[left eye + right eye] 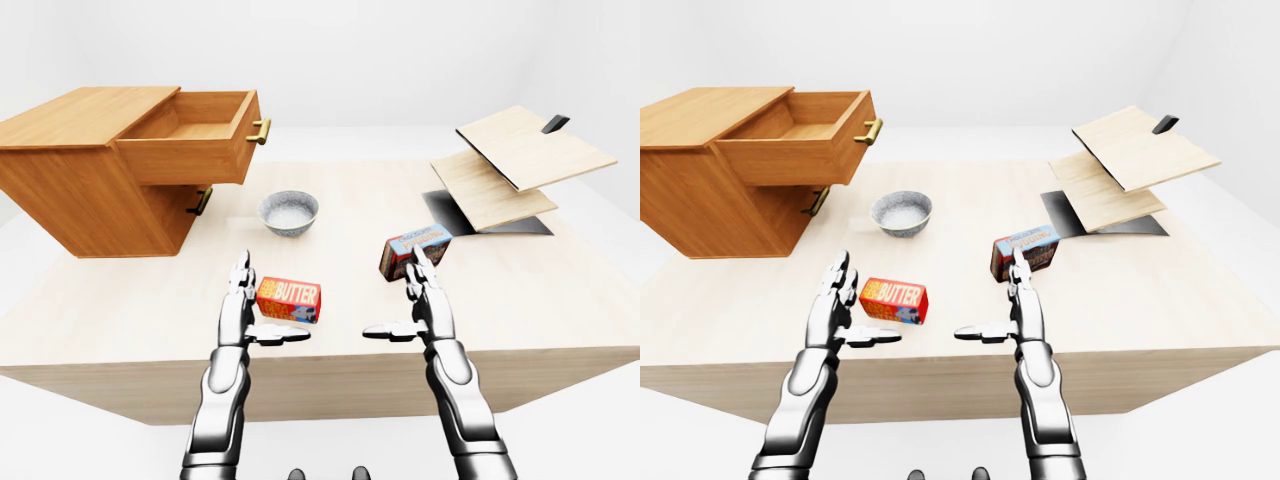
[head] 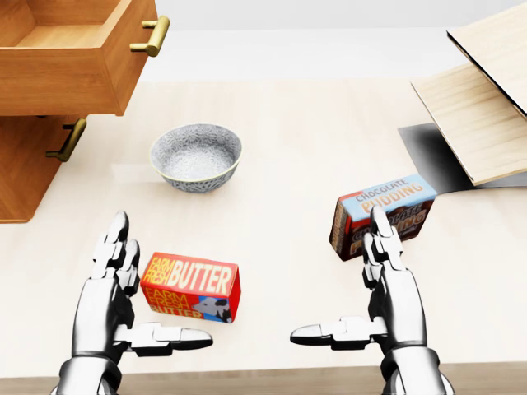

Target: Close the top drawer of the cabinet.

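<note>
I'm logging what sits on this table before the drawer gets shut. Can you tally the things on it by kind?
Cabinets: 1, the wooden cabinet, top drawer pulled out
Bowls: 1, grey bowl
Food boxes: 2, butter box and pudding box
Wooden boards: 2, stacked boards
Total: 6

You see the wooden cabinet (image 1: 75,170) at upper left on the worktop (image 1: 350,300). Its top drawer (image 1: 195,135) stands pulled well out, empty inside, brass handle (image 1: 260,131) facing right.

2 glossy silver segmented arms, left hand (image 2: 115,284), right hand (image 2: 383,284), 5 jointed fingers (image 2: 177,336) (each)
</note>
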Motion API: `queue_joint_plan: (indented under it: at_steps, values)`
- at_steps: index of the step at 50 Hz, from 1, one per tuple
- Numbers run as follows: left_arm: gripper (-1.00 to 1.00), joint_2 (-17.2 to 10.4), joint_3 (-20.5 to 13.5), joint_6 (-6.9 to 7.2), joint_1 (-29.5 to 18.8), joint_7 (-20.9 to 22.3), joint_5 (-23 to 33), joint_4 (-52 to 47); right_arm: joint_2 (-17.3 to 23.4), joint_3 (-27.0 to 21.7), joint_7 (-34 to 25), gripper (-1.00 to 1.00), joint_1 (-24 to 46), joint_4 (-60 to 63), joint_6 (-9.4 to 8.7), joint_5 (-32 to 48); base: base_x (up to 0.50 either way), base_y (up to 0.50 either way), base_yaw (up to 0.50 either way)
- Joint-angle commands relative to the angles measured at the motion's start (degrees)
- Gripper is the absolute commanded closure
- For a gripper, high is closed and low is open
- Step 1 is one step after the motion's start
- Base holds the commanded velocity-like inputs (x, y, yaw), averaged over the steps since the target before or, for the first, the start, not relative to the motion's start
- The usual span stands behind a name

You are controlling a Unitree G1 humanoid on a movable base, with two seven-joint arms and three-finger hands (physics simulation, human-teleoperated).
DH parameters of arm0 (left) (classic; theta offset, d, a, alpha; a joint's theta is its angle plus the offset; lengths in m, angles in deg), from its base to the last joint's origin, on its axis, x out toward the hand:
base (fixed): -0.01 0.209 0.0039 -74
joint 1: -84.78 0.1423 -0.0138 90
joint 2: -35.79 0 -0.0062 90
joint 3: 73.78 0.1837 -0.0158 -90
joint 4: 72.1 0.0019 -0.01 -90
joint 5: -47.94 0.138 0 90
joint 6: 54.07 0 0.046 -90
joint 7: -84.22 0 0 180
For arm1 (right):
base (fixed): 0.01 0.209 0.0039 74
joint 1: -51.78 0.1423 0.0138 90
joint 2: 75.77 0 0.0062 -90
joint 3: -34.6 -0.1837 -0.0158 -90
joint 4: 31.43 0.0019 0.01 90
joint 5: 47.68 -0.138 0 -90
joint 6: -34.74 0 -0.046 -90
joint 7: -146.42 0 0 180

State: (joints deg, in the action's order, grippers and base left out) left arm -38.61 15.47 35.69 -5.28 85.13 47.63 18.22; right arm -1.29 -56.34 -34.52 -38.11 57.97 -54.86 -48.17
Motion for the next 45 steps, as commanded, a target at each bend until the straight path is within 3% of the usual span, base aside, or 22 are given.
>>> queue_joint_plan:
  at_steps: [1, 15, 16, 18, 20, 21, 22, 24, 27, 29, 37, 45]
  values:
    - [-1.0, -0.62, -0.99, -0.71, 0.03, 1.45, -0.21, 0.69, 0.86, -1.56, -1.68, -1.0, 0.05, -1.56, 1.26, -0.72, 0.0, 0.0, 0.0]
    - [-1.0, -0.28, -0.88, -0.9, 1.1, 1.59, -0.67, -0.16, 0.64, -1.17, -1.28, -1.0, 0.46, -2.61, 1.58, -0.18, 0.0, 0.0, 0.0]
    - [-1.0, -0.31, -0.87, -0.42, 1.17, 1.66, -0.84, -0.71, 0.64, -1.13, -1.26, -1.0, 0.58, -2.62, 1.43, -0.14, 0.0, 0.0, 0.0]
    - [-1.0, -0.06, -1.3, 2.58, 1.34, 1.99, -2.96, -2.68, 0.66, -1.12, -1.22, -1.0, 1.0, -2.71, 0.92, -0.15, 0.0, 0.0, 0.0]
    - [-1.0, -0.19, -1.25, 3.09, 1.45, 2.09, -3.33, -3.92, 0.72, -1.12, -1.21, -1.0, 1.29, -2.34, 0.33, -0.15, 0.0, 0.0, 0.0]
    - [-1.0, -0.29, -1.34, 4.7, 1.43, 2.28, -3.91, -5.41, 0.73, -1.07, -1.01, -1.0, 1.83, -2.05, -0.12, 0.04, 0.0, 0.0, 0.0]
    - [-1.0, -0.38, -1.32, 5.15, 1.36, 2.38, -3.96, -5.96, 0.74, -1.06, -0.94, -1.0, 2.08, -1.96, -0.31, 0.1, 0.0, 0.0, 0.0]
    - [-1.0, -0.89, -1.06, 5.24, 0.83, 2.85, -3.29, -7.28, 0.71, -1.1, -0.64, -1.0, 3.04, -1.35, -1.51, 0.07, 0.0, 0.0, 0.0]
    - [-1.0, -1.71, -1.63, 5.24, -1.05, 3.15, -2.03, -9.58, 0.75, -1.03, -0.43, -1.0, 4.09, 1.78, -4.89, -0.31, 0.0, 0.0, 0.0]
    - [-1.0, -2.2, -1.86, 5.24, -2.18, 3.19, -0.94, -11.21, 0.84, -1.0, -0.39, -1.0, 4.47, 3.74, -5.4, -0.37, 0.0, 0.0, 0.0]
    - [-1.0, -3.19, -3.39, 5.24, -8.09, 4.01, 0.69, -19.3, 0.91, -0.74, 1.33, -1.0, 8.78, 12.16, -5.4, 0.46, 0.0, 0.0, 0.0]
    - [-1.0, -3.8, -4.23, 5.24, -10.6, 3.9, 0.79, -23.21, 1.0, -0.01, 1.56, -1.0, 10.63, 15.93, -5.4, 1.75, 0.0, 0.0, 0.0]
